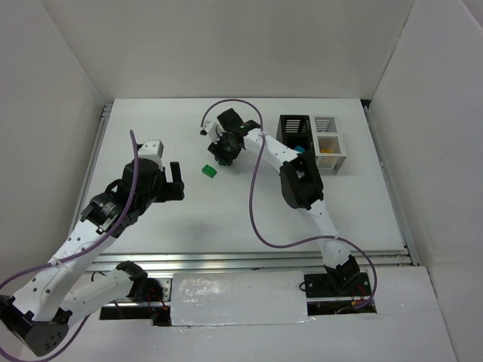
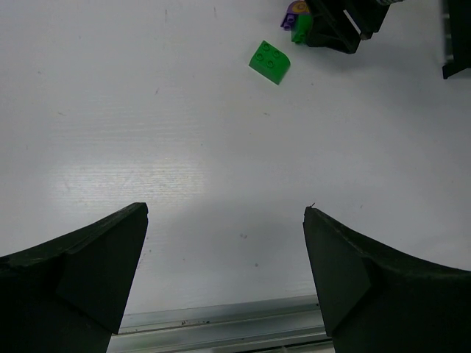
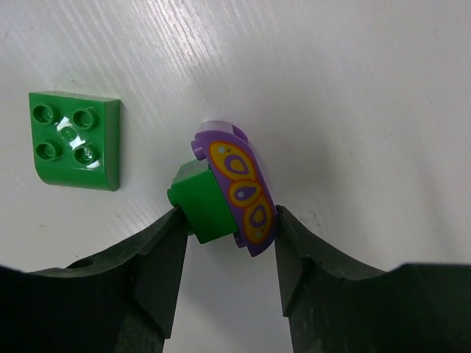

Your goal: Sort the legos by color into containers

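- Our right hand (image 3: 227, 220) is down at the counter (image 1: 189, 226), clenched on a purple-and-green lego pair (image 3: 228, 195): one finger presses the small green block and the other presses the curved purple piece with yellow ovals.
- The pair rests on the counter surface between those fingers, as far as we can tell from the right wrist view.
- A flat green lego (image 3: 73, 140) with four studs lies loose on the counter just beside the right hand, touching neither finger.
- From above, that green lego (image 1: 209, 171) sits between our two hands, closer to the right hand (image 1: 224, 151).
- Our left hand (image 1: 177, 182) is released, fingers spread wide, with nothing between them; it hangs above bare counter well apart from the legos.
- The black containers (image 1: 293, 121) and white containers (image 1: 332, 162) stand together at the far right of the counter.
- We see a yellow-orange piece (image 1: 326, 151) inside one white container.
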Controlling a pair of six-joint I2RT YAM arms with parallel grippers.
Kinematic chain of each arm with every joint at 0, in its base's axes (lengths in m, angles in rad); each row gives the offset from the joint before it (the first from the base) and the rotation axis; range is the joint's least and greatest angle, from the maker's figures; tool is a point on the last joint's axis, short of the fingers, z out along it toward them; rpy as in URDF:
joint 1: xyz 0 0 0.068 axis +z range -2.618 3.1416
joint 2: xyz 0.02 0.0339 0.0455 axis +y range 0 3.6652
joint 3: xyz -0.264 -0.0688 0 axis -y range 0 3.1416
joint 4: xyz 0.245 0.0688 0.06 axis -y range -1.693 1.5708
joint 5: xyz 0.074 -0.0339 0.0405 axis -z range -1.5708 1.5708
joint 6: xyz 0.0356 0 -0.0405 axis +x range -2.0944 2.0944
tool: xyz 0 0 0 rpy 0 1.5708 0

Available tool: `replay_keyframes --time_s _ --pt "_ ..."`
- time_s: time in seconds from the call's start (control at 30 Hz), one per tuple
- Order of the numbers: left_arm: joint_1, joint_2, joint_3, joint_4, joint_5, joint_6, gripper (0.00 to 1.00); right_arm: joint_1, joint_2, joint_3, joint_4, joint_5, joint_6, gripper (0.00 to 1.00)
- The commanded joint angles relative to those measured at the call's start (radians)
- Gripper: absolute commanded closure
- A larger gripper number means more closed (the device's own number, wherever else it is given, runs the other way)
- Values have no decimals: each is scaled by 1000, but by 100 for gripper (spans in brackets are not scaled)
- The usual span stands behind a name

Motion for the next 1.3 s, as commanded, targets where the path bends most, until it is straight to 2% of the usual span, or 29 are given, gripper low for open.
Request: replay_keyframes --time_s 0.0,0.13,0.17,0.27,0.33,0.47,0.53,0.63,0.77,0.93,0.97,1.13,1.27 --pt "10 1 8 40 17 32 1 9 11 53 9 -39 -15 49" --pt "13 4 10 35 15 32 0 14 7 57 0 -21 -14 60" --pt "15 3 10 37 15 31 0 12 -3 48 9 -12 -11 68" --pt "15 1 8 37 14 32 0 8 -75 -56 89 5 11 79" --pt "16 0 8 38 14 31 0 8 -144 -153 170 16 41 81" --pt "24 -3 11 40 7 21 0 5 -278 -313 280 51 145 81" --pt "27 -6 20 49 21 6 0 5 -400 -390 365 51 214 81" --pt "36 -17 39 81 104 -23 0 8 -581 -561 487 53 320 81" --pt "42 -22 60 213 275 -116 1 20 -856 -801 621 68 516 81" --pt "42 -17 27 466 469 -225 0 81 -1121 -1088 788 10 626 80" --pt "42 -16 20 547 489 -265 1 93 -1191 -1119 838 -10 658 80" --pt "36 -9 -6 719 550 -368 5 201 -1343 -1230 900 59 656 81" --pt "36 50 25 730 612 -379 11 259 -1383 -1216 871 85 655 81"
